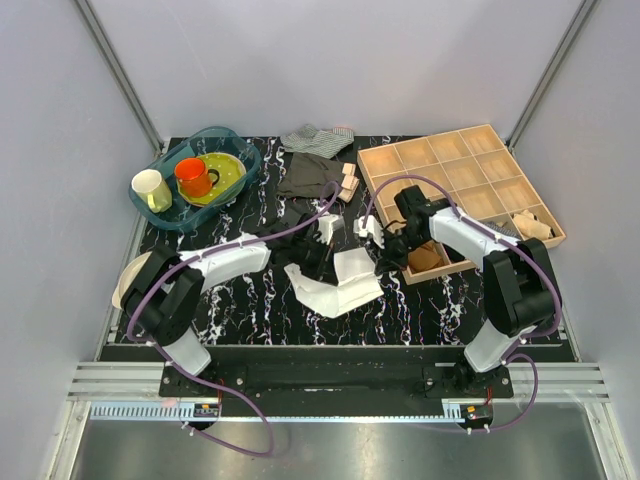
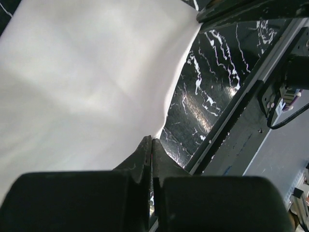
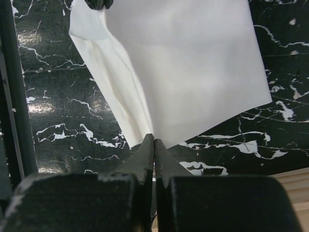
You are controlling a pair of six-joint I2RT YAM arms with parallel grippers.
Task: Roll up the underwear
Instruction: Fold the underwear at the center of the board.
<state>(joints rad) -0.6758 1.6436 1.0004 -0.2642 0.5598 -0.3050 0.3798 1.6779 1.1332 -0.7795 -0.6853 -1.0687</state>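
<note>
The white underwear (image 1: pixel 335 287) lies partly lifted on the black marble table, in front of the arms. My left gripper (image 1: pixel 318 262) is shut on one edge of it; in the left wrist view the closed tips (image 2: pixel 152 140) pinch the cloth (image 2: pixel 87 87), which fills most of that view. My right gripper (image 1: pixel 385 260) is shut on the cloth's right side; in the right wrist view its tips (image 3: pixel 154 137) pinch a corner of the underwear (image 3: pixel 193 63), which hangs folded with a doubled layer on the left. The left gripper's dark fingers (image 3: pixel 96 4) show at the cloth's far corner.
A wooden compartment tray (image 1: pixel 500 165) stands at the right, close behind my right arm. A dark grey garment (image 1: pixel 310 175), a striped cloth (image 1: pixel 318 137) and wooden blocks (image 1: pixel 348 182) lie at the back. A teal basket (image 1: pixel 245 155) with mugs stands back left. The table's front rail (image 2: pixel 227 121) is close.
</note>
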